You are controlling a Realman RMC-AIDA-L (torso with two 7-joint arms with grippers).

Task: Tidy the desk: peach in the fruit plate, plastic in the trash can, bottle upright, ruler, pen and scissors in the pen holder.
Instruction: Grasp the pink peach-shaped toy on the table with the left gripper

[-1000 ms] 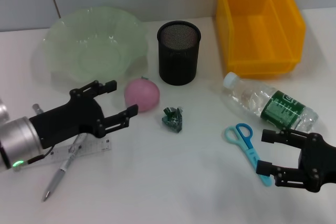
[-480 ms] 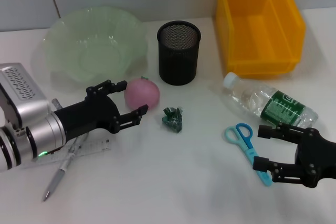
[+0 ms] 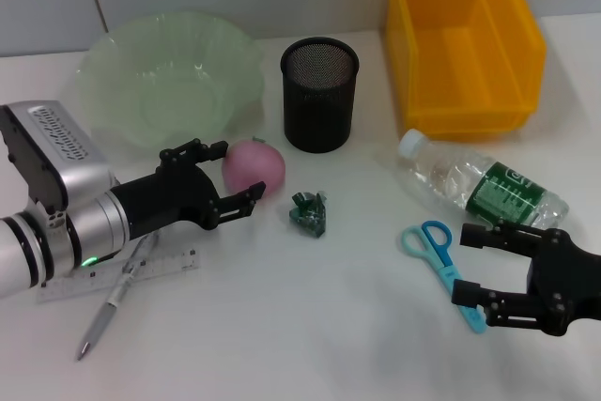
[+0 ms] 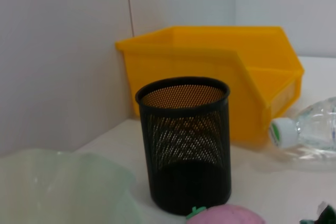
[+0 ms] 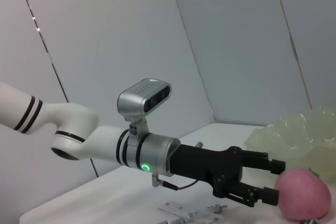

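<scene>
The pink peach (image 3: 255, 169) lies in front of the black mesh pen holder (image 3: 319, 93). My left gripper (image 3: 241, 170) is open, with its fingertips on either side of the peach's near-left edge. The peach also shows in the left wrist view (image 4: 226, 216) and the right wrist view (image 5: 303, 195). A crumpled green plastic scrap (image 3: 309, 212) lies right of the peach. The clear bottle (image 3: 484, 185) lies on its side. My right gripper (image 3: 462, 265) is open over the blue scissors (image 3: 438, 253). The ruler (image 3: 122, 274) and pen (image 3: 111, 304) lie partly under my left arm.
The pale green fruit plate (image 3: 169, 77) stands at the back left, behind my left arm. A yellow bin (image 3: 460, 39) stands at the back right, behind the bottle. The right wrist view shows my left arm's gripper (image 5: 265, 182) reaching the peach.
My left gripper has moved forward and right until its open fingers reach the peach. The right gripper has barely shifted over the scissors.
</scene>
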